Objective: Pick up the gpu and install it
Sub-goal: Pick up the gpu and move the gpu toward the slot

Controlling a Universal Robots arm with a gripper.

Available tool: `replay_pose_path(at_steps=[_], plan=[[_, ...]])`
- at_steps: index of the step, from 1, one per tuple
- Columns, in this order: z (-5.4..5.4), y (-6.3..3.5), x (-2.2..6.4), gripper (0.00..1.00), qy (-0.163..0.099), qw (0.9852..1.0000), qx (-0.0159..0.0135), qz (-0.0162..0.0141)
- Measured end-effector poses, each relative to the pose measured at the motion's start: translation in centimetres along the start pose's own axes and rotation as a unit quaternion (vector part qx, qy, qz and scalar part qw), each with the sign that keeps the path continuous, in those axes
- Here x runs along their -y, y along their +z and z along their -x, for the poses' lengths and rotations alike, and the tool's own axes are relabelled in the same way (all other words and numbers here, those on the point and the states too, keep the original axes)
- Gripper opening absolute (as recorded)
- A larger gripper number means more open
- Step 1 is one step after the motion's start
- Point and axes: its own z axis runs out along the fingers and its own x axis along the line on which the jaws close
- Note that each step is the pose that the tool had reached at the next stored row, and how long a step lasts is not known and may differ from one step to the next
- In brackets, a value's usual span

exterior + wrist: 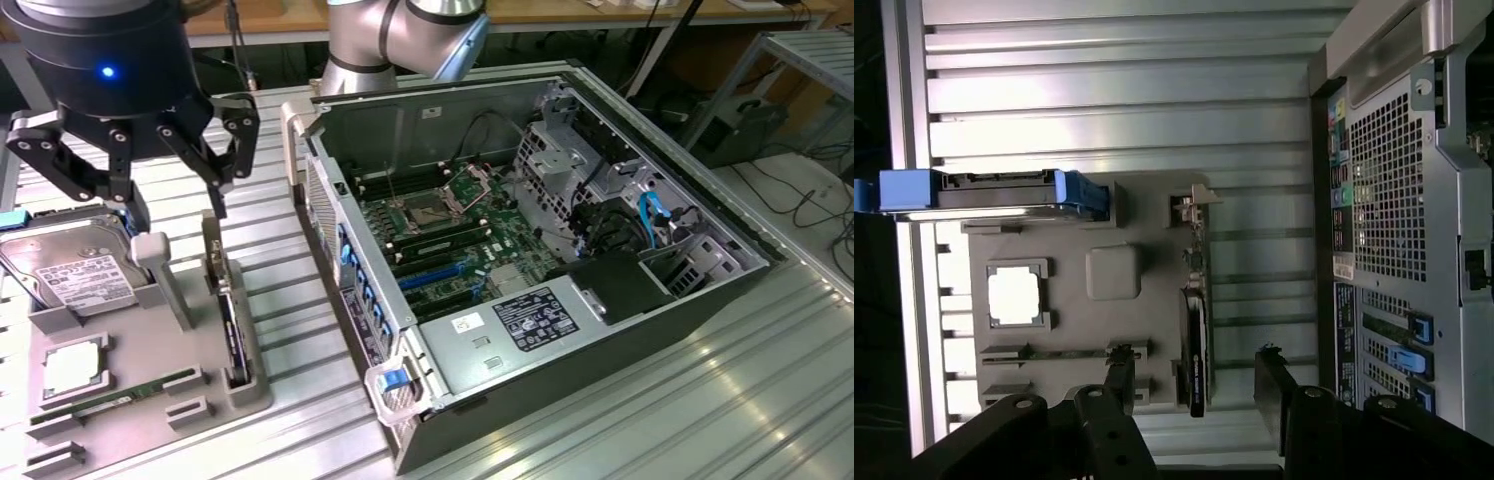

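The gpu point(232, 335) is a thin dark card standing on edge in a slot of the grey parts holder point(160, 340), with its silver bracket at the far end. My gripper point(174, 215) hangs above the holder at the exterior view's upper left, open and holding nothing. In the wrist view the gpu point(1194, 330) runs edge-on between my two black fingertips point(1120, 362), which stand apart on either side of it and well above it. The gripper point(1194, 360) touches nothing.
The open computer case point(441, 110) lies on its side to the exterior view's right, its motherboard point(447, 235) exposed. The holder also carries a hard drive point(67, 270) with blue rails, a processor point(74, 365) and a green memory stick point(120, 392). Everything rests on a ribbed metal table point(667, 400).
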Motion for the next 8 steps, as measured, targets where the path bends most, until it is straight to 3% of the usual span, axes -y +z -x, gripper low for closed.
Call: replay_pose_path(at_steps=[8], plan=[[0.0, 0.4, 0.25, 0.6, -0.002, 1.0, 0.0, 0.0]])
